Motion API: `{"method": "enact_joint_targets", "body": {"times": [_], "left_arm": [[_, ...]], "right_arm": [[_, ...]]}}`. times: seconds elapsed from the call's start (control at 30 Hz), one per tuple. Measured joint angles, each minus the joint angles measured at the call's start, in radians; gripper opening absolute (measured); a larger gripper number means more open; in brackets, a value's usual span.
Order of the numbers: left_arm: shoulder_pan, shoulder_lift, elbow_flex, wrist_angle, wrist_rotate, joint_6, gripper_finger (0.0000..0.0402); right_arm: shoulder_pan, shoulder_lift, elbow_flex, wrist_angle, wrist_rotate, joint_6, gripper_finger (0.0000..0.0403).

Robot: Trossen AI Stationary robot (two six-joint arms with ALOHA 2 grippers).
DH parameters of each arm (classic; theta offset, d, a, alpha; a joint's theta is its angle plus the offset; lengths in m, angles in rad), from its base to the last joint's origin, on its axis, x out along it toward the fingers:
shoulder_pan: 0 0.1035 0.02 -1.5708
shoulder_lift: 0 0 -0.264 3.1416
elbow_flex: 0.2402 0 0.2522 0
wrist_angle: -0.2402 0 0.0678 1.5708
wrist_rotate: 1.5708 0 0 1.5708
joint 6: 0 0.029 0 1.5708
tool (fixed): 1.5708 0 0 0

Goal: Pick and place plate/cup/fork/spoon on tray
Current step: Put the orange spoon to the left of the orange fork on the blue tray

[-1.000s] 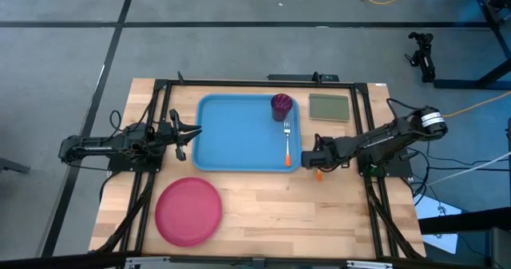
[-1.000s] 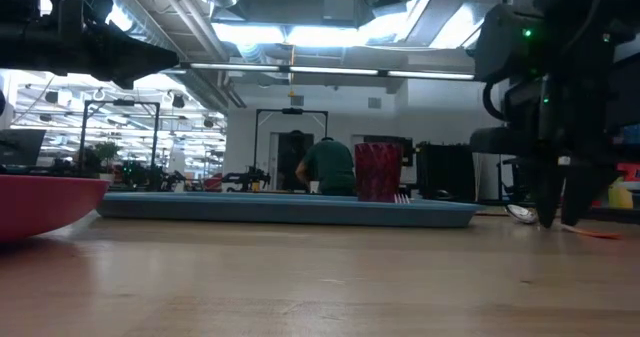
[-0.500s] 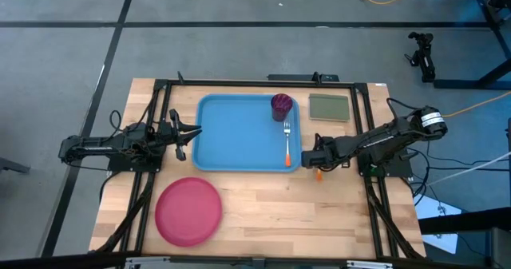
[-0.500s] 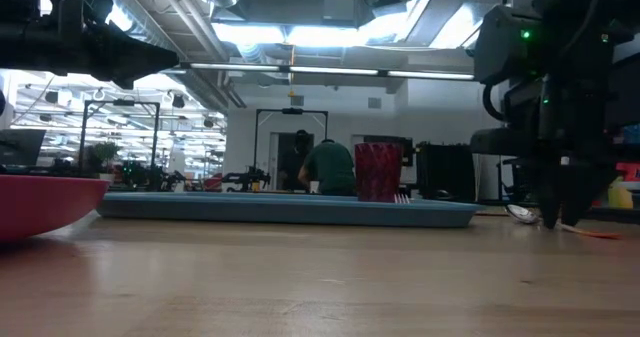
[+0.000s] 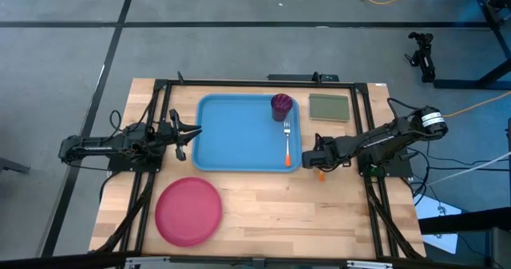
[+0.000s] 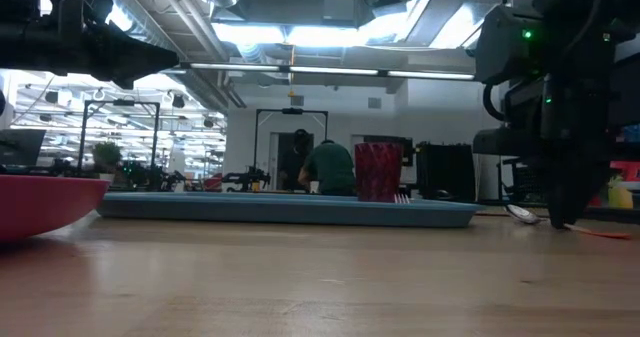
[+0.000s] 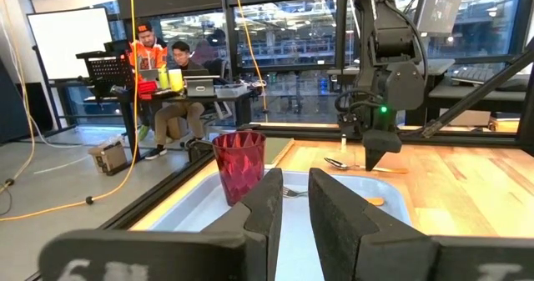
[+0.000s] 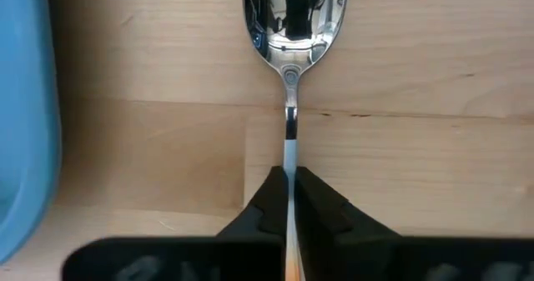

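Note:
The spoon lies on the bare wood just off the light-blue tray's right rim, bowl toward the far edge, orange handle toward the near edge. My right gripper stands over it, pointing down, shut on its stem. The maroon cup stands upright in the tray's far right corner. The fork lies flat in the tray near its right rim. The pink-red plate rests on the table at the near left. My left gripper hovers at the tray's left rim, open a little, empty. My right gripper pinches the spoon's thin silver stem between its two fingers, just behind the bowl. The fingers come from above, pointing down, and lie across the spoon. The spoon lies flat, its bowl and orange handle on the table.
An olive-green square pad lies at the far right of the table, beyond the spoon. Black frame rails run along the table's left, right and far sides. Bare wood lies between the plate and the near right corner. People sit in the room beyond.
My right gripper has shut on the spoon's stem: in the low view its two fingers stood apart a second ago and are now together. The spoon has stayed on the table.

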Motion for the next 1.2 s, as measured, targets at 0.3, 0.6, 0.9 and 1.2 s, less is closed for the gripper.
{"method": "enact_joint_targets", "body": {"times": [0.3, 0.6, 0.9, 1.2], "left_arm": [[0.000, 0.000, 0.000, 0.000, 0.000, 0.000, 0.0055], [0.000, 0.000, 0.000, 0.000, 0.000, 0.000, 0.0055], [0.000, 0.000, 0.000, 0.000, 0.000, 0.000, 0.0055], [0.000, 0.000, 0.000, 0.000, 0.000, 0.000, 0.0055]], "right_arm": [[0.008, 0.004, 0.085, -0.056, 0.076, -0.052, 0.0012], [0.033, 0.003, 0.233, -0.077, 0.150, -0.120, 0.0012], [-0.085, 0.172, 0.433, -0.026, 0.141, -0.317, 0.0012], [-0.203, 0.429, 0.662, -0.028, 0.045, -0.464, 0.0013]]}}
